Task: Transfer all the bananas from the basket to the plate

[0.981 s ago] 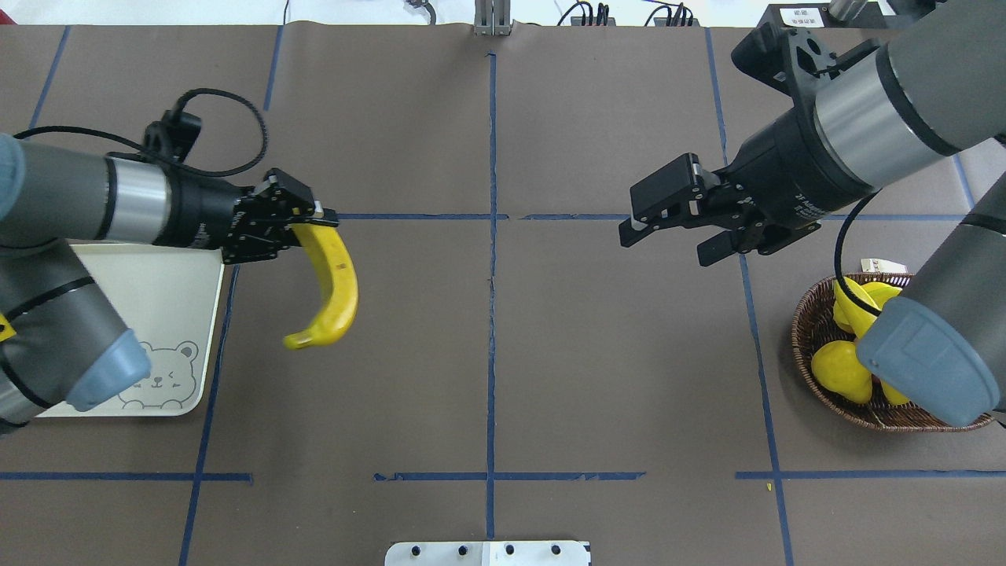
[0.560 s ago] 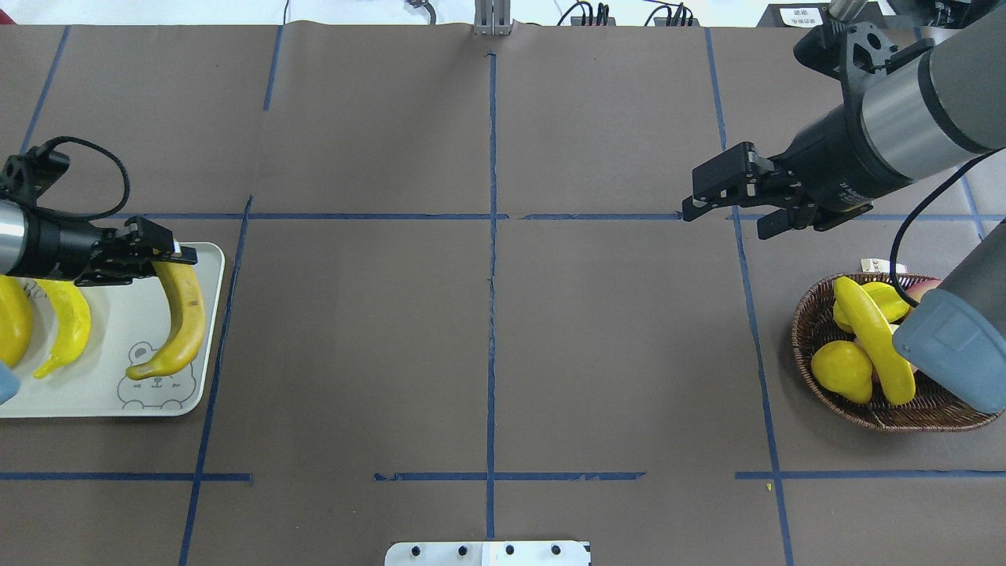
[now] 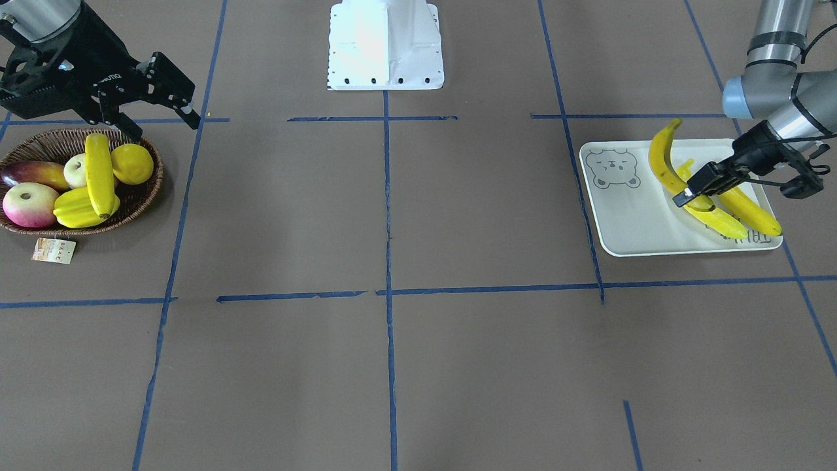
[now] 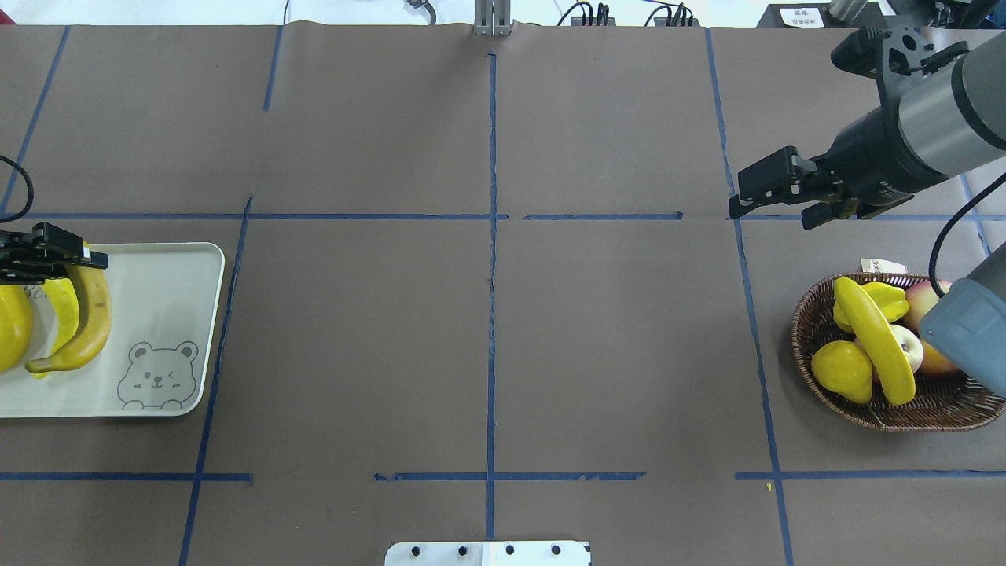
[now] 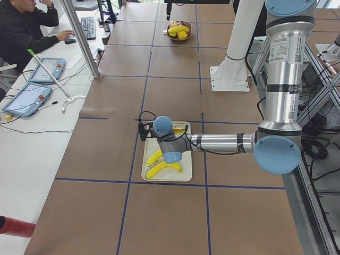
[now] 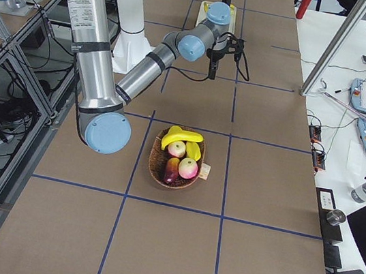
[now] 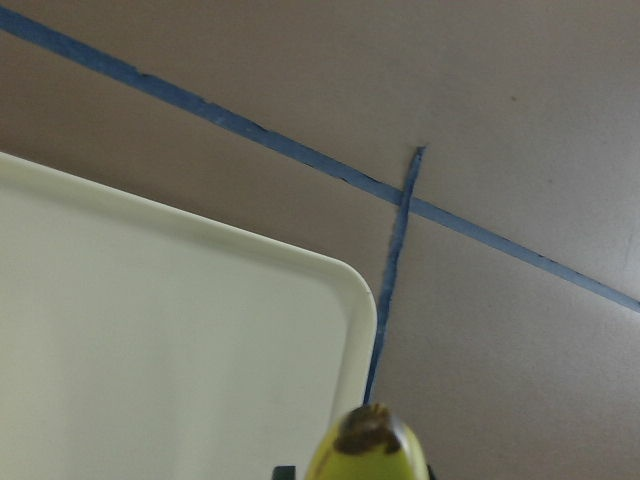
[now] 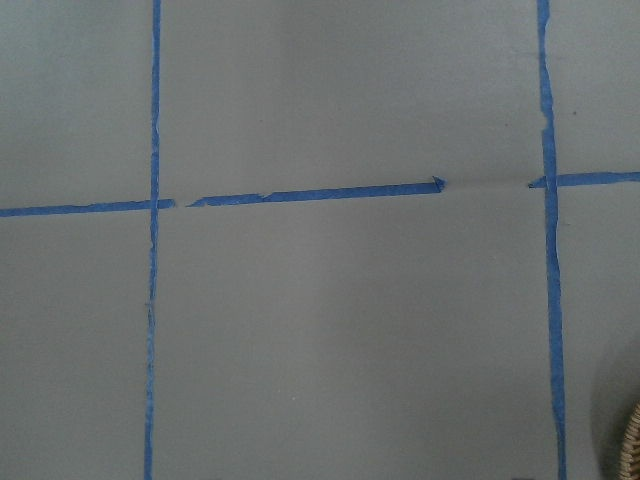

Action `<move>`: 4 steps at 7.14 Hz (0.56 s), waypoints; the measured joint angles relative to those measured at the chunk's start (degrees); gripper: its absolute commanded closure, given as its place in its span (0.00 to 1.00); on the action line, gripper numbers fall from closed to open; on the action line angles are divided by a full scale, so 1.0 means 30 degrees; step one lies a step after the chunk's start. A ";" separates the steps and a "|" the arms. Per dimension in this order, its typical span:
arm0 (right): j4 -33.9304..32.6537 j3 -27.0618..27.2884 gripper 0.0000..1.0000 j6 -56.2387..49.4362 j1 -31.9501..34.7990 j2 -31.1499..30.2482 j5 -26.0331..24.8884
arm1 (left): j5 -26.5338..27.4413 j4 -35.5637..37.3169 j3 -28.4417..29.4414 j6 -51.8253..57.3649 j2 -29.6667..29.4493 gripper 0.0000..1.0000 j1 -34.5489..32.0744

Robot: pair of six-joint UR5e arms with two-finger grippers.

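The pale plate (image 4: 165, 291) with a bear drawing lies at the table's left end. Over it my left gripper (image 4: 78, 258) is shut on the blossom end of a banana (image 4: 88, 318), right beside two bananas lying on the plate (image 3: 752, 210). In the front-facing view the held banana (image 3: 662, 160) tilts above the plate (image 3: 628, 226), gripped by my left gripper (image 3: 686, 194). The left wrist view shows only its dark tip (image 7: 368, 442). One banana (image 4: 876, 342) lies across the fruit in the wicker basket (image 4: 809, 377) at right. My right gripper (image 4: 769, 218) hangs open and empty beyond the basket.
Beside the banana, the basket (image 3: 140, 199) holds a lemon (image 4: 841, 369), a starfruit (image 4: 886, 297), apples (image 3: 26, 204) and a dark fruit. A paper tag (image 3: 54, 250) lies next to it. The robot's white base plate (image 3: 386, 46) stands at mid-table. Blue tape lines cross the brown mat.
My left gripper has carried the banana leftward across the plate, ending beside the two lying there. The right arm has drawn back to the right, still open.
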 measured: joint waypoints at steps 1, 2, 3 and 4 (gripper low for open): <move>0.0000 -0.0012 0.00 -0.0030 0.0025 -0.0006 -0.0008 | -0.0282 -0.0119 0.0804 0.0288 -0.0433 1.00 -0.0297; 0.0001 -0.0018 0.00 -0.0039 0.0040 -0.0011 -0.0011 | -0.0383 -0.0186 0.1400 0.0407 -0.0815 0.31 -0.0386; 0.0000 -0.0018 0.00 -0.0041 0.0060 -0.0010 -0.0012 | -0.0435 -0.0238 0.1806 0.0613 -0.1042 0.00 -0.0413; 0.0000 -0.0015 0.00 -0.0044 0.0072 -0.0020 -0.0020 | -0.0453 -0.0347 0.2109 0.1050 -0.1130 0.00 -0.0421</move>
